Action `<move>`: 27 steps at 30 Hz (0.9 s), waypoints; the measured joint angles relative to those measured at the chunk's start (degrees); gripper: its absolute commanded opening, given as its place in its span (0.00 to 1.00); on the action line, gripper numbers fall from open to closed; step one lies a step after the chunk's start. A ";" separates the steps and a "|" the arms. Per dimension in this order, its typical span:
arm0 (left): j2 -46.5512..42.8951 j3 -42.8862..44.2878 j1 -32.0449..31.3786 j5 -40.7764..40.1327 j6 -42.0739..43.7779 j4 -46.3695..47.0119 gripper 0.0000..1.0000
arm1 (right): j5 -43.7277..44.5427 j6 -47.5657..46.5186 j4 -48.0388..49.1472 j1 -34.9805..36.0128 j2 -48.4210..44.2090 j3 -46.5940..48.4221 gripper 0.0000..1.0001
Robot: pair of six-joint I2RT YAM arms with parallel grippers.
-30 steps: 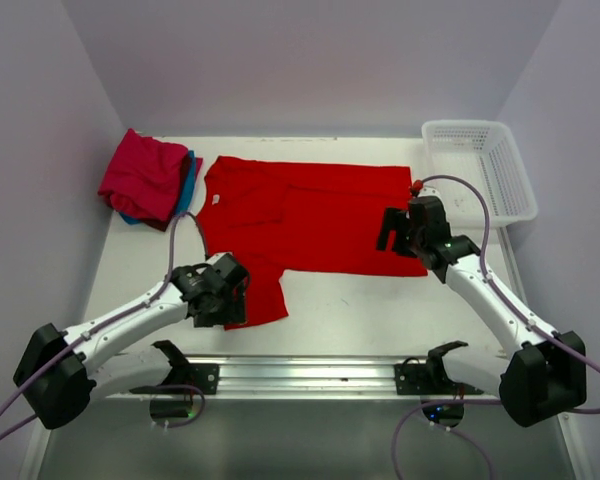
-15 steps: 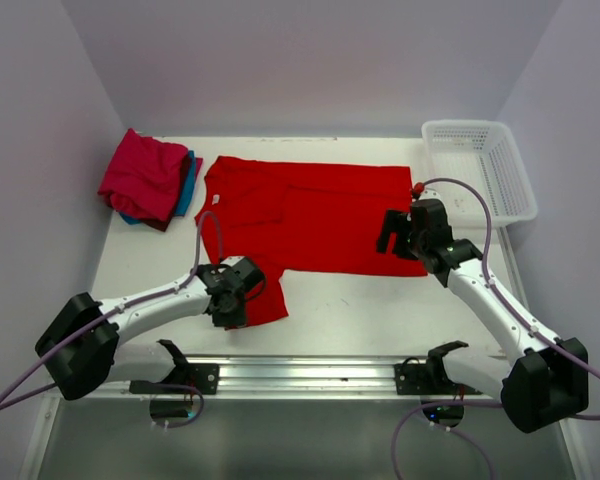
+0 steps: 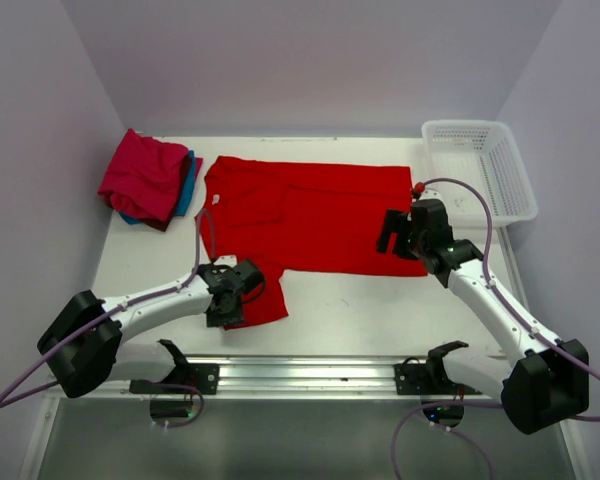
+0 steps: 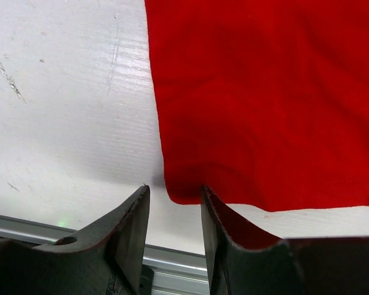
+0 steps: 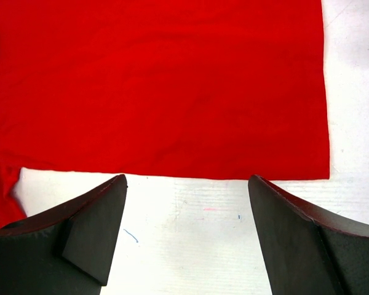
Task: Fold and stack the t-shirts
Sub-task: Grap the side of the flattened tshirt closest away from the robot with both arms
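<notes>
Red t-shirt (image 3: pixel 310 215), near sleeve corner: left pincer (image 4: pixel 174 192) narrowly open at it, nothing clamped. Risk: bite lands short, thin cloth slips. Right pincer (image 5: pixel 187 179) wide, empty, over hem edge. Shirt flat on scuffed white desk (image 3: pixel 380 300). Far left: crimson-pink t-shirt (image 3: pixel 140 175) on teal t-shirt (image 3: pixel 187 188). Far right: mesh basket (image 3: pixel 480 165). Lilac walls
</notes>
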 measured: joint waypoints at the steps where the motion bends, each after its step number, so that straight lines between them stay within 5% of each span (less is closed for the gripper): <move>1: 0.00 0.00 0.00 -0.11 -0.28 -0.17 0.42 | 0.00 -0.02 0.00 0.00 0.00 -0.02 0.83; 10: 2.10 0.20 0.00 1.44 -0.70 0.22 0.33 | 0.07 0.04 -0.35 0.00 -0.52 -0.02 0.79; 18: 3.08 -0.22 0.07 4.48 0.46 3.28 0.00 | 0.24 0.42 -0.83 0.00 -4.42 -0.44 0.75; 27: 0.09 -1.18 0.00 4.70 0.04 3.85 0.00 | 2.12 1.09 -1.42 0.02 -4.66 -0.79 0.78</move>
